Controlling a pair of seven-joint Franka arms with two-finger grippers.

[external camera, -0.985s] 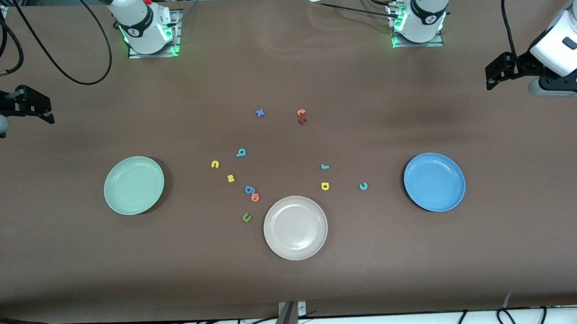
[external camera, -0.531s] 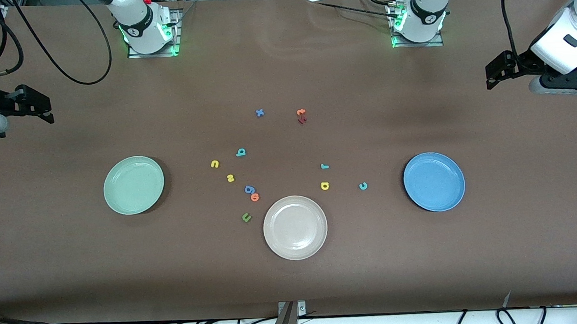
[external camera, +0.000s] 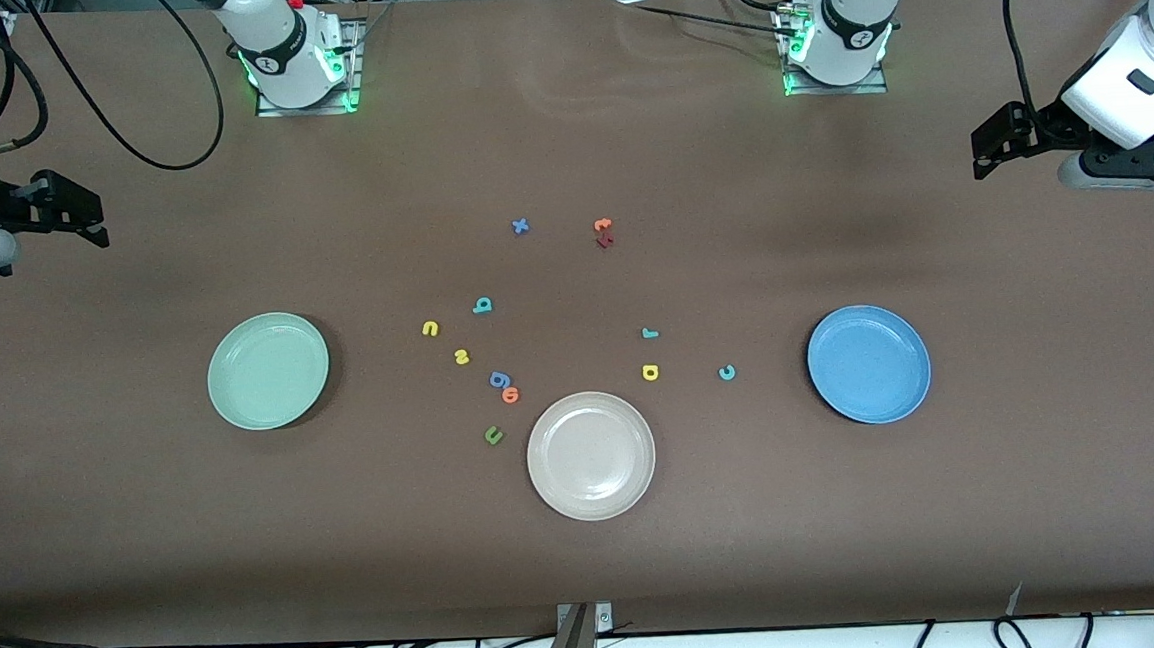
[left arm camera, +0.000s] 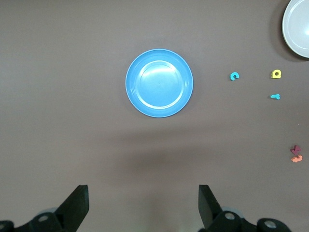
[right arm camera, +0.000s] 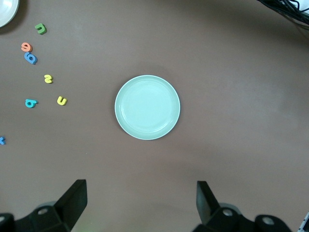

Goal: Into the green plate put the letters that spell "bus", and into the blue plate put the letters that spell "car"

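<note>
The green plate (external camera: 267, 371) (right arm camera: 147, 107) lies toward the right arm's end, the blue plate (external camera: 868, 364) (left arm camera: 159, 83) toward the left arm's end. Between them lie the teal "b" (external camera: 482, 305), yellow "u" (external camera: 430, 328) and yellow "s" (external camera: 461, 356), then the teal "r" (external camera: 649, 333), yellow "a" (external camera: 650, 372) and teal "c" (external camera: 726, 373). My left gripper (external camera: 989, 150) (left arm camera: 143, 208) hangs open high over bare table at its end. My right gripper (external camera: 69, 210) (right arm camera: 141, 205) hangs open the same way at its end. Both are empty.
A beige plate (external camera: 590, 455) sits nearest the front camera at mid-table. Beside it lie a dark green "u" (external camera: 493, 434), an orange "o" (external camera: 510, 395) and a blue "g" (external camera: 498, 379). A blue "x" (external camera: 520, 226) and orange-red letters (external camera: 602, 232) lie nearer the bases.
The left arm's wrist has not moved. The right arm, the plates and the letters have not moved.
</note>
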